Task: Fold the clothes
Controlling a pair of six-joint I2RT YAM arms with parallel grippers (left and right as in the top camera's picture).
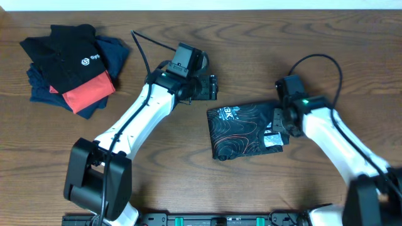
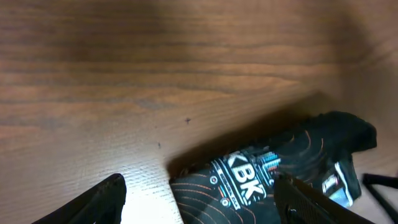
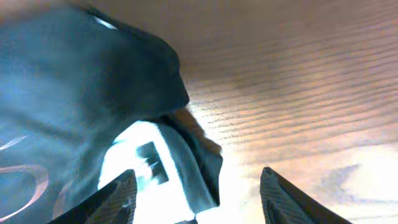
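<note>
The black jersey with copper contour lines and white lettering lies folded into a small rectangle at the table's middle right. My left gripper hovers just behind its far-left corner, open and empty. In the left wrist view the jersey sits between and beyond the spread fingers. My right gripper is at the jersey's right edge, open, its fingers straddling the fabric's edge and a white label patch, not closed on it.
A pile of other clothes lies at the back left: a plain black top with a white logo over navy and coral-red garments. Black cables run over both arms. Bare wooden table surrounds the jersey.
</note>
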